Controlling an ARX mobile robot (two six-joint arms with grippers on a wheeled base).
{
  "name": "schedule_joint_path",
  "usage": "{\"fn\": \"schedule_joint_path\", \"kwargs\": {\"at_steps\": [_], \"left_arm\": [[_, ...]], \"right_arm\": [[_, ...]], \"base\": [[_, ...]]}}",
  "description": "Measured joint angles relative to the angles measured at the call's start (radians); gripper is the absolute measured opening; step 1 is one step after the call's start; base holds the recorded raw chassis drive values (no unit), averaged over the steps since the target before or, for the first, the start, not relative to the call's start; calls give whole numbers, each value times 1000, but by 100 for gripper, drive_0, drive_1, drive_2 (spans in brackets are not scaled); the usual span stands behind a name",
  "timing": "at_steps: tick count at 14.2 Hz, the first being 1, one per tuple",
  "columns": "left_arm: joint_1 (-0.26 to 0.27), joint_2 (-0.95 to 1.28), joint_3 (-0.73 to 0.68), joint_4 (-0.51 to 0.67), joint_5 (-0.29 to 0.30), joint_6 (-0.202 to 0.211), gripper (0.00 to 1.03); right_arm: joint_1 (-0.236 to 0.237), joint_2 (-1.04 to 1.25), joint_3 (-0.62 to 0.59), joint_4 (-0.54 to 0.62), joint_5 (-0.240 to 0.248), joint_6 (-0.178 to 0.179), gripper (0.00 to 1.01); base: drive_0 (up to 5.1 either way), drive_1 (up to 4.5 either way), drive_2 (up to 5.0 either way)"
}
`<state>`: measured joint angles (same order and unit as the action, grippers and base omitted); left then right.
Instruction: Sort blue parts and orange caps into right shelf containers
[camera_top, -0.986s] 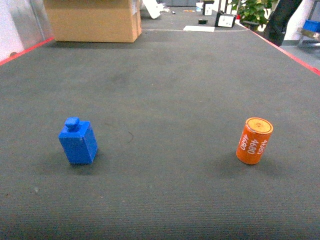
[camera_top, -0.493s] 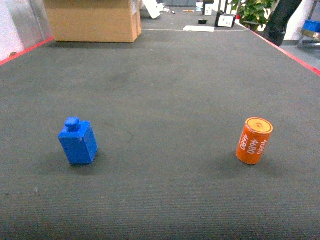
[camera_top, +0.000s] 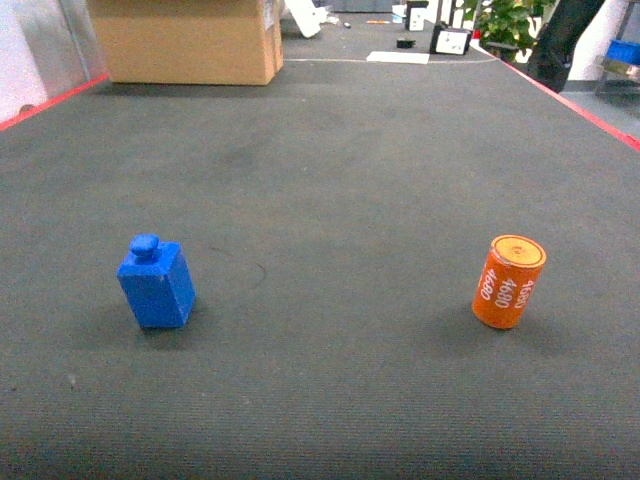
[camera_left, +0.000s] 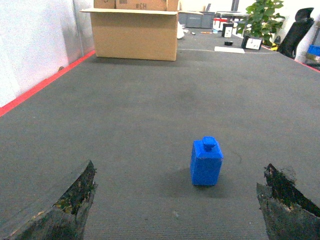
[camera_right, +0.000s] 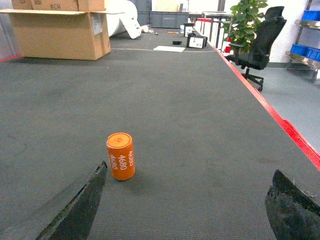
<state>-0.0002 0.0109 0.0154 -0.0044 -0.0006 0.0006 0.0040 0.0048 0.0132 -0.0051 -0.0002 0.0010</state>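
Note:
A blue part (camera_top: 156, 283), a block with a round knob on top, stands upright on the dark carpet at the left of the head view. An orange cap (camera_top: 509, 281), a cylinder printed 4680, stands upright at the right. My left gripper (camera_left: 180, 165) is open, and the blue part (camera_left: 206, 162) sits ahead of it, slightly right of centre, untouched. My right gripper (camera_right: 190, 167) is open too, with the orange cap (camera_right: 121, 156) just ahead of its left finger (camera_right: 80, 205). Blue containers (camera_right: 306, 49) sit on a shelf at the far right, beyond the carpet.
A large cardboard box (camera_top: 185, 40) stands at the back left. Red tape (camera_right: 280, 122) marks the carpet's right edge and red tape (camera_left: 45, 85) its left edge beside a white wall. A black office chair (camera_right: 260, 42) and a potted plant (camera_right: 245, 22) stand beyond the right edge.

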Motion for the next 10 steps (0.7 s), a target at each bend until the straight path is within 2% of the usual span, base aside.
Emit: {"fn": "schedule_joint_path", "kwargs": {"at_steps": [2, 3, 4, 5, 6, 7, 8, 10], "left_arm": [[0, 0, 0, 0, 0, 0, 98], [-37, 22, 3, -6, -109, 11, 98], [-172, 222, 28, 131, -383, 16, 98], [-181, 412, 64, 290, -493, 16, 98], [-161, 624, 114, 475, -523, 3, 98], [-193, 844, 193, 639, -485, 3, 98], [-214, 1025, 277, 735, -448, 3, 98], [-228, 1254, 391, 750, -401, 9, 98]], "right_arm": [[0, 0, 0, 0, 0, 0, 98], [0, 1, 0, -3, 2, 0, 98], [84, 115, 16, 16, 167, -21, 98], [174, 312, 47, 168, 266, -35, 98], [237, 523, 97, 355, 323, -36, 98], [245, 736, 174, 518, 315, -21, 98], [242, 900, 240, 621, 306, 5, 98], [230, 1125, 326, 698, 278, 37, 98]], "base": [[0, 0, 0], [0, 0, 0], [0, 0, 0], [0, 0, 0], [0, 0, 0], [0, 0, 0], [0, 0, 0], [0, 0, 0]]}}
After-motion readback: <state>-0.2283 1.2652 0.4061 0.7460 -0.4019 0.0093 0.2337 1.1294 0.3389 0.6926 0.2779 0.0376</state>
